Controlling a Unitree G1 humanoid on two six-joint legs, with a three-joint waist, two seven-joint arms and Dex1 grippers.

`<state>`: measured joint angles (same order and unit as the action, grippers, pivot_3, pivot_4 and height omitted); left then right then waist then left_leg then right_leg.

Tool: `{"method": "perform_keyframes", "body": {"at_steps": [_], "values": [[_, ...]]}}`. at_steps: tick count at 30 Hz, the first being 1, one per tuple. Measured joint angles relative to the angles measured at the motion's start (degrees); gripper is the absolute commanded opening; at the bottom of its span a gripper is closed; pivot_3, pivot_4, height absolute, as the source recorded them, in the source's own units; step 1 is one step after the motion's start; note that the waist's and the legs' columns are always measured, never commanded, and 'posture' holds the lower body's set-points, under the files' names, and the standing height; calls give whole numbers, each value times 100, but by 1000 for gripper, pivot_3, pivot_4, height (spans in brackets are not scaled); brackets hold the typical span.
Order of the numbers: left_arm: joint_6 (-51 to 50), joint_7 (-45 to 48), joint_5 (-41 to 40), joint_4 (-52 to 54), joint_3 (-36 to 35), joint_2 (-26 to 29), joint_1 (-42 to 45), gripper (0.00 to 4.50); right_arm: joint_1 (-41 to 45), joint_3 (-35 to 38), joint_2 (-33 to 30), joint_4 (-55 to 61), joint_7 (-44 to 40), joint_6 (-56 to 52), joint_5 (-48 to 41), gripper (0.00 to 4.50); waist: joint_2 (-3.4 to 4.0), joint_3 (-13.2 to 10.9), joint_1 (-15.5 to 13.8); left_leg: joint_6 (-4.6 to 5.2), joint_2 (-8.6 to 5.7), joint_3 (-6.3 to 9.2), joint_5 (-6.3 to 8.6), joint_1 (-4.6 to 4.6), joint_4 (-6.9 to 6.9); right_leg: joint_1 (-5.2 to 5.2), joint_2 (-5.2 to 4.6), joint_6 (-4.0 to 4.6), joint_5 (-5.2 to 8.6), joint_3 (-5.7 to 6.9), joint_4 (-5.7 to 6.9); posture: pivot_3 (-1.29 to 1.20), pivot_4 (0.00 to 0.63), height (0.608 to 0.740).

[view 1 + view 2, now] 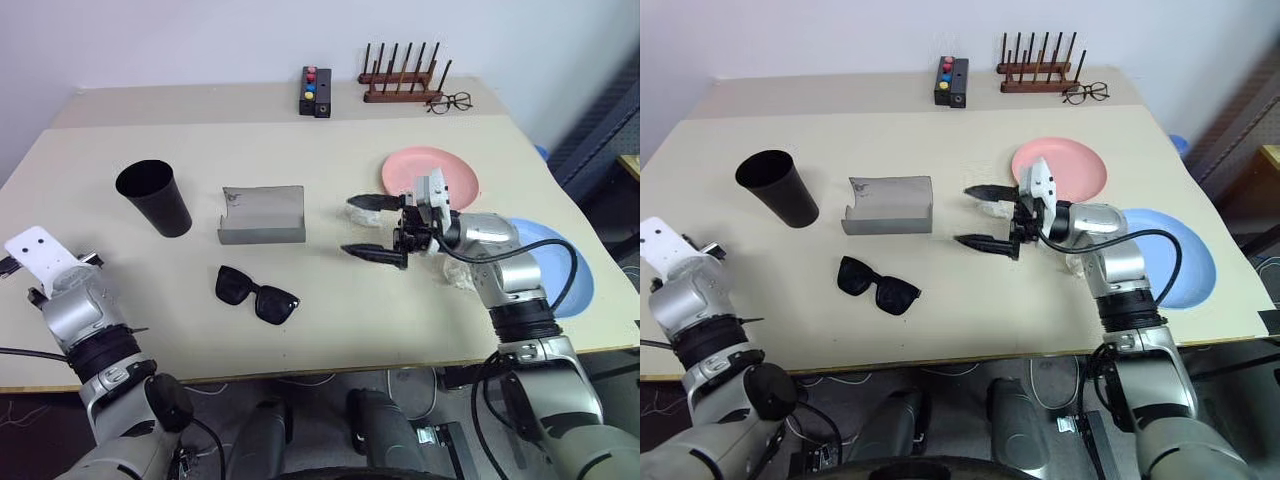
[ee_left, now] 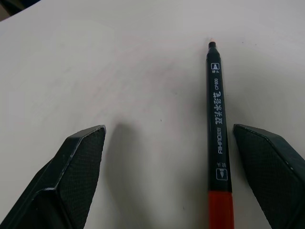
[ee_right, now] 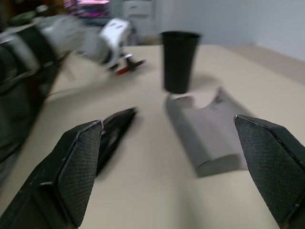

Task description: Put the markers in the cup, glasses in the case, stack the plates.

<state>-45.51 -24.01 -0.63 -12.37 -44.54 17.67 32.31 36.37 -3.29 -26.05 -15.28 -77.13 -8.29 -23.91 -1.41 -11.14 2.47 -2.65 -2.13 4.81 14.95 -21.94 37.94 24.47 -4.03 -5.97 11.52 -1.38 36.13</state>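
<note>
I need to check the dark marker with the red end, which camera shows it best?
The left wrist view: the marker lies flat on the table between the open fingers of the left gripper, lettering readable. The right wrist view catches it far off and blurred beside that gripper. In the head views the left arm covers it.

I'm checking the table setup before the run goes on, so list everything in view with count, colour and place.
cup: one, black, upright, left part of the table
case: one, grey, open, table centre, right of the cup
sunglasses: one, black, in front of the case
marker: one, dark with red end, lying between the left fingers
plates: two, pink at right, blue at the right edge
eyeglasses: one, thin-rimmed, far right
wooden rack: one, brown, far edge
button box: one, black, far edge
left gripper: open over the marker
right gripper: open, above the table beside the case
</note>
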Motion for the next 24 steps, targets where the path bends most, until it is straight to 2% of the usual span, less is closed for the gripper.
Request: {"method": "perform_keyframes", "body": {"at_steps": [14, 17, 23, 24], "values": [[436, -10, -328, -722, 221, 292, 37, 4371, -47, -42, 1, -1, -304, 65, 8, 4500, 19, 8, -14, 0, 1, 1, 0, 57, -9, -55, 0, -2, 3, 0, -3, 0, 150, 740], [487, -6, -389, -914, 270, 359, 119, 3535, -49, -42, 5, -1, -300, 114, 12, 4500, 24, 9, -21, 0, 1, 2, 0, 58, -9, -58, 0, -21, 15, 1, -3, 0, 150, 740], [487, -17, -515, -996, 389, 360, 183, 418, -48, -42, 21, -3, -258, 142, 15, 4500, 24, 9, 12, -1, -1, -5, 1, 57, -19, -56, -6, -20, 14, -3, -17, 0, 150, 740], [476, -28, -530, -992, 422, 357, 183, 34, -49, -42, 21, -3, -250, 145, 15, 4500, 24, 9, 17, -1, -1, -6, 1, 58, -24, -54, -6, -16, 11, -4, -18, 0, 150, 740]]}}
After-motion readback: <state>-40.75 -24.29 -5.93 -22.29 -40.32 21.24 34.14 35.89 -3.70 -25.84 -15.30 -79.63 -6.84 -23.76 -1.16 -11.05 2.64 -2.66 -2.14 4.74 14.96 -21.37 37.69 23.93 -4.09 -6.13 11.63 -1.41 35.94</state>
